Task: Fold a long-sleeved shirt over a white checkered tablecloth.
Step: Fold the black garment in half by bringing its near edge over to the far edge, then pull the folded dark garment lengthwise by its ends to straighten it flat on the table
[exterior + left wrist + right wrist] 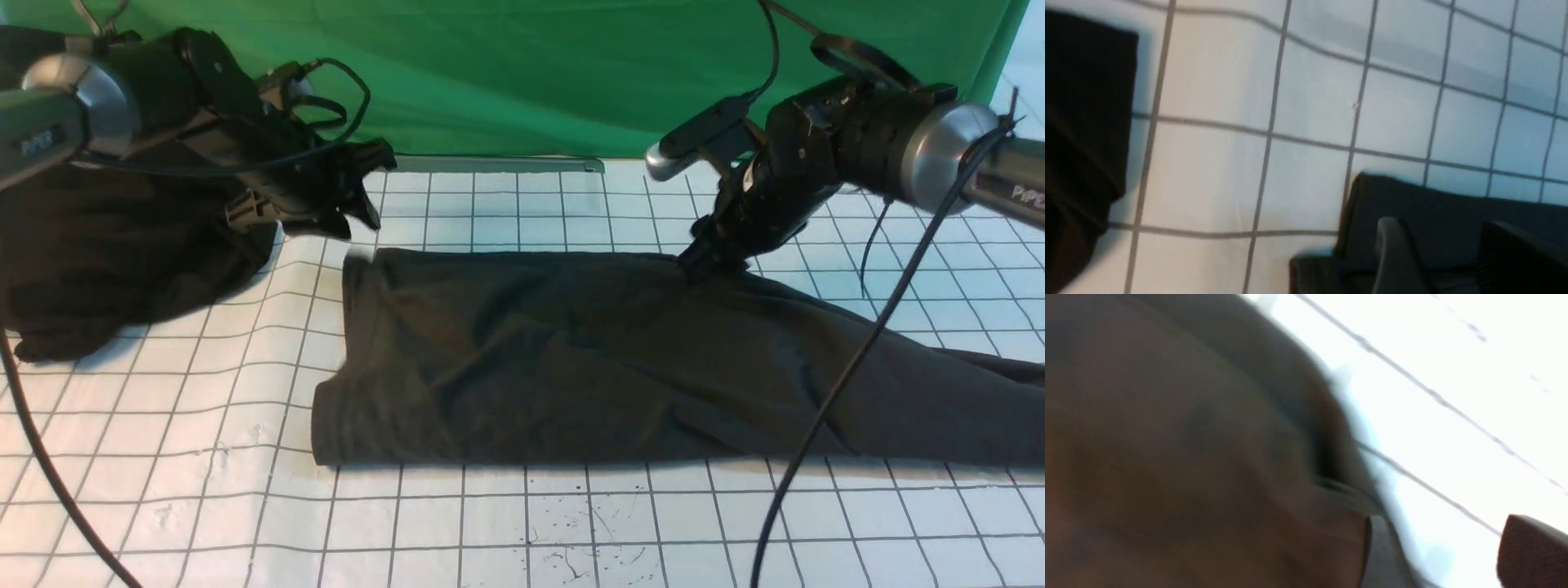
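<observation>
The long-sleeved shirt [588, 359], dark charcoal and folded into a long band, lies across the white checkered tablecloth [506, 523]. No print shows. My left gripper [367, 192] hovers open just above the shirt's far left corner. In the left wrist view its fingers [1396, 253] stand apart over the shirt's corner [1437, 212], holding nothing. My right gripper [710, 263] is down at the shirt's far edge. In the blurred right wrist view it [1453, 551] is open. One finger rests against the shirt [1188, 457], and bare tablecloth [1453, 416] lies between the fingers.
A deeper-black garment [122, 261] is heaped at the far left under my left arm and also shows in the left wrist view [1081, 122]. Green fabric [531, 73] hangs behind the table. The right arm's cable [857, 367] drapes across the shirt's right part.
</observation>
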Controlling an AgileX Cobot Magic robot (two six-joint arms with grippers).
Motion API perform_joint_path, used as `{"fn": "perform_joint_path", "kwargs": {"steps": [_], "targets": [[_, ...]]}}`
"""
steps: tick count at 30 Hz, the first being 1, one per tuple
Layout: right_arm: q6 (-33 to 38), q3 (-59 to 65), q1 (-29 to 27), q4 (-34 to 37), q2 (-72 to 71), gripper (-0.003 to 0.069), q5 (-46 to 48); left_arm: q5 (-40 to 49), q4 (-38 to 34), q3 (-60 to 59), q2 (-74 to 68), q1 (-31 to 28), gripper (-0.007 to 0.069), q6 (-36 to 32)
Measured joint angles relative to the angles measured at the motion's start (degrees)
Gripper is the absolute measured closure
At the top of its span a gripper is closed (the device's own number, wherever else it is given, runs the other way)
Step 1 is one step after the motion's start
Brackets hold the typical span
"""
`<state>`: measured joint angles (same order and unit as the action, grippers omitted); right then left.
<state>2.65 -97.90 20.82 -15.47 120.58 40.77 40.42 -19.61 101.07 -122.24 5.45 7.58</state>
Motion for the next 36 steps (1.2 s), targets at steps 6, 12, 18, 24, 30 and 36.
{"fn": "perform_joint_path", "kwargs": {"steps": [6, 12, 18, 24, 30, 36], "targets": [[-0.44, -7.49, -1.58, -7.82, -7.33, 0.0312, 14.99, 8.12, 0.39, 10.90, 2.27, 0.00, 0.0210, -0.10], [1.71, -12.23, -8.06, -7.02, -14.13, 0.0608, 26.50, 25.02, 0.21, 18.78, 2.56, 0.00, 0.0293, -3.45], [3.81, -3.07, -20.82, 11.39, -23.35, 0.0661, 28.24, 28.82, -0.53, 18.89, 2.68, 0.00, 0.0562, -7.58], [5.80, 13.95, -30.20, 16.99, -29.15, 0.0627, 27.57, 29.02, -0.18, 12.25, 2.62, 0.00, 0.0620, -8.01], [5.90, 31.26, -35.81, 17.44, -30.10, 0.0446, 18.87, 25.27, 8.81, 9.51, -1.06, 0.00, 0.0482, -4.96], [6.04, 35.82, -35.90, 17.88, -30.10, 0.0384, 13.93, 19.78, 6.62, 9.51, -5.38, 0.00, 0.0270, -7.02]]}}
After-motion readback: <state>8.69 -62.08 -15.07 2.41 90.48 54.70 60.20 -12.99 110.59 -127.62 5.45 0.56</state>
